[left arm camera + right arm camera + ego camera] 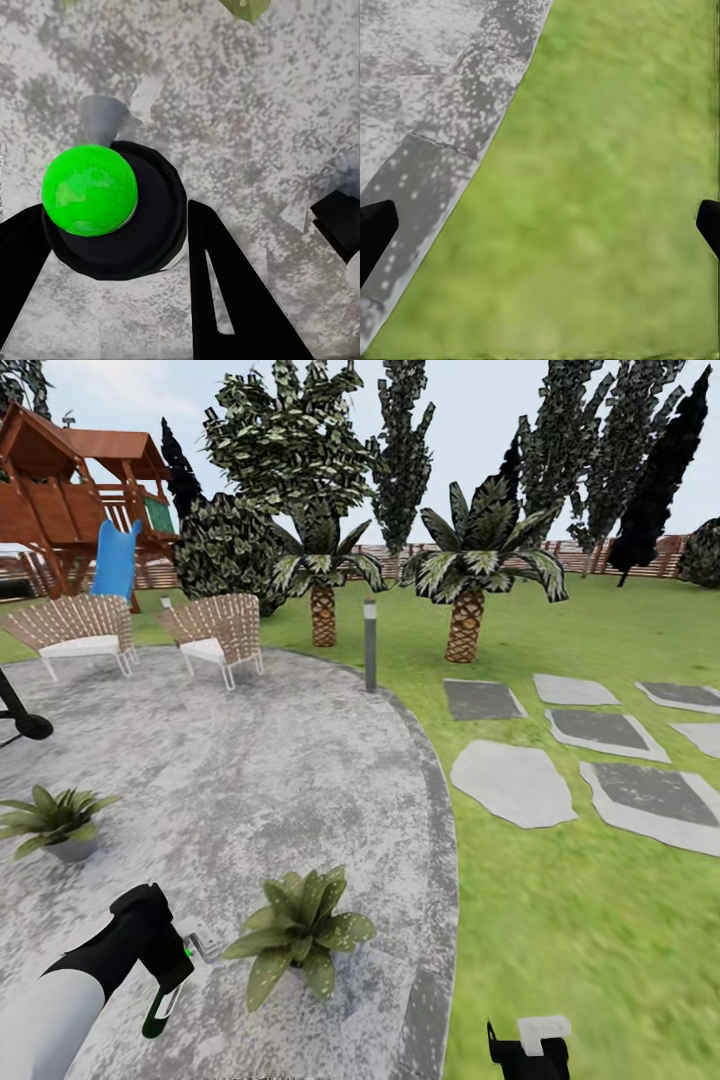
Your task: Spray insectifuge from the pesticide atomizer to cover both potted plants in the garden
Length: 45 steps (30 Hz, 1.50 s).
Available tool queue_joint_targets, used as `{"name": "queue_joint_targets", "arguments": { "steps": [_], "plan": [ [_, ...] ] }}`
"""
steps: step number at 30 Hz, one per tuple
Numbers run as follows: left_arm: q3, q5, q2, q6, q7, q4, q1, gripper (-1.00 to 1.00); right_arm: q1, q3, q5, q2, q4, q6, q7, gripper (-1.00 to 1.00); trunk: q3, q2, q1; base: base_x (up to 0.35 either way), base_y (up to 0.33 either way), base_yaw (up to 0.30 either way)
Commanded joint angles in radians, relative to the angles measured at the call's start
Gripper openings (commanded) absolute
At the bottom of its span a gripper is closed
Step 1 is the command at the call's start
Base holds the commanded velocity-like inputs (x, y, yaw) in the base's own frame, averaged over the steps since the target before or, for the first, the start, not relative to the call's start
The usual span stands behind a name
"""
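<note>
- The right hand (528,1050) is cut off by the lower edge of the head view; in the right wrist view just its two dark fingertips (375,232) show at opposite edges, spread wide with nothing between them, above the lawn (607,195) beside the edge of the paving (427,112).
- The left hand (165,960) pinches the pesticide atomizer (160,1010), most of which is hidden by the hand in the head view: a slim dark green part hangs below it and a pale nozzle points toward the near plant.
- From the left wrist view the atomizer (112,210) shows as a black round body topped by a bright green ball, held between two dark fingers (232,300).
- One potted plant (298,932) sits just beside the atomizer on the grey paving (280,780); its pot is hidden under the leaves.
- The other potted plant (55,822) stands well apart, in a small grey pot.
</note>
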Motion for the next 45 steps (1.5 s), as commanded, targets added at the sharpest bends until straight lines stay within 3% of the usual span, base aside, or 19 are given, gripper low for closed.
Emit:
{"name": "queue_joint_targets", "arguments": {
  "steps": [1,12,15,16,26,38,40,45],
  "plan": [
    [-0.004,-0.001,0.001,0.008,-0.005,-0.002,0.0,-1.0,-0.001,-0.007,0.011,0.0,0.001,-0.003,-0.003,1.0,0.0,0.0,-0.001,-0.175,0.254,-0.273],
    [-0.005,-0.002,0.003,0.008,-0.005,0.007,0.001,-1.0,-0.001,-0.007,0.011,0.0,0.001,-0.003,-0.004,1.0,0.005,0.0,-0.001,0.044,0.295,-0.268],
    [-0.001,-0.033,0.004,0.001,0.0,0.013,0.007,-1.0,-0.001,-0.008,0.011,0.0,0.001,-0.003,-0.006,1.0,0.005,0.0,-0.001,0.088,0.109,-0.04],
    [0.0,-0.045,0.006,-0.003,0.002,0.016,0.033,-1.0,-0.001,-0.008,0.012,-0.001,0.001,-0.003,-0.005,1.0,0.005,0.0,-0.001,0.004,0.005,-0.002],
    [-0.003,-0.049,0.007,-0.005,0.006,0.015,0.096,-1.0,-0.001,-0.008,0.012,-0.001,0.001,-0.003,-0.005,1.0,0.005,0.0,-0.001,0.0,0.001,0.0],
    [-0.002,-0.049,0.001,-0.004,0.008,0.007,0.1,-1.0,-0.001,-0.008,0.012,-0.001,0.001,-0.003,-0.006,1.0,0.005,0.0,-0.001,0.158,0.13,0.0],
    [-0.03,-0.06,0.002,-0.004,0.009,0.016,0.1,-1.0,-0.001,-0.008,0.012,-0.001,0.001,-0.003,-0.006,1.0,0.005,0.0,-0.001,0.015,0.006,-0.054],
    [-0.042,-0.067,0.008,-0.004,0.009,0.02,0.12,-1.0,-0.001,-0.008,0.012,-0.001,0.001,-0.003,-0.006,1.0,0.007,0.0,-0.001,0.003,0.001,-0.216]
  ]
}}
